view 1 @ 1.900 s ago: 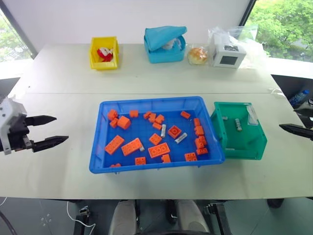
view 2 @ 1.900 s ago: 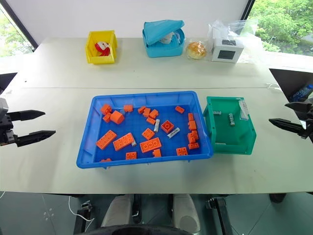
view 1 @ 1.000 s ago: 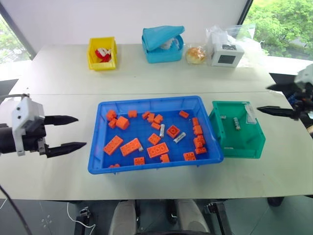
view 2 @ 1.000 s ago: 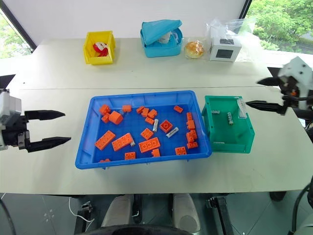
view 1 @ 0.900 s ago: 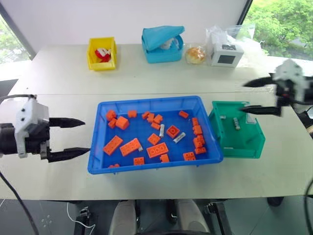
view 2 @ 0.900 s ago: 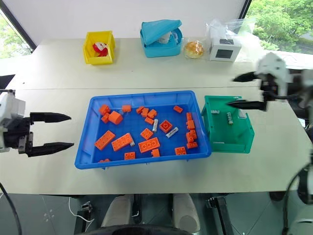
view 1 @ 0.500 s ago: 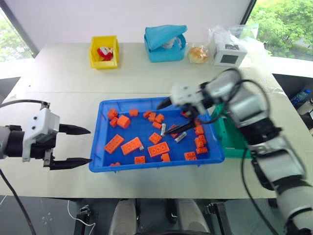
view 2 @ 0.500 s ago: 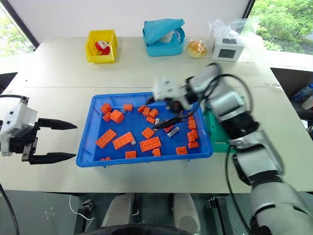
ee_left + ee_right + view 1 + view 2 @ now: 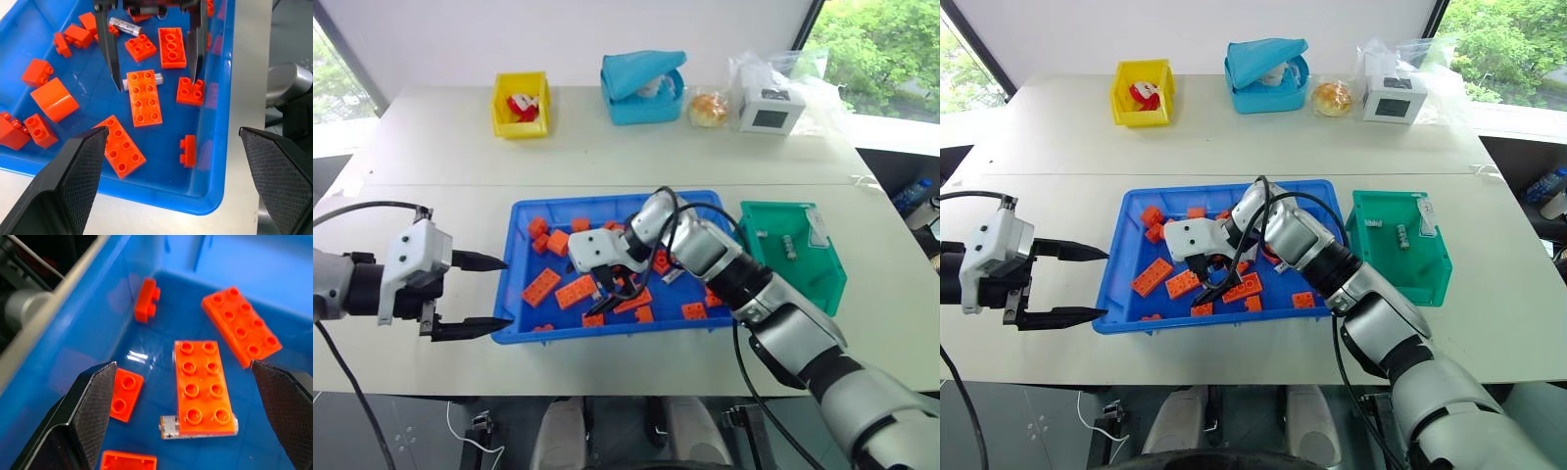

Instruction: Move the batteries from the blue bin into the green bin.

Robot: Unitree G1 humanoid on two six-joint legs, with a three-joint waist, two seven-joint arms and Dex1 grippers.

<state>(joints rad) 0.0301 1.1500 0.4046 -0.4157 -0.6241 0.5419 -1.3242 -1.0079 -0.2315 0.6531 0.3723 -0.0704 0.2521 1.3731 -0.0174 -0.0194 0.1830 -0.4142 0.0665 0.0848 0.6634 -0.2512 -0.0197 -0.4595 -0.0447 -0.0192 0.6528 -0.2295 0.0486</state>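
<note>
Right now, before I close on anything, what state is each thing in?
right gripper: open, fingers straddling a long orange brick in the blue bin.
left gripper: open, beside the blue bin's outer wall, holding nothing.
battery: lying flat, partly under the orange brick.
green bin: holds two batteries.
light-blue container: cover tilted, partly open.

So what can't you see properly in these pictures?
- Battery in the blue bin: an orange brick lies over its middle; left wrist view, just the ends show.
- Small pieces in the green bin: too small to name, head views.
- Yellow bin: its red and white contents are too small to name.
</note>
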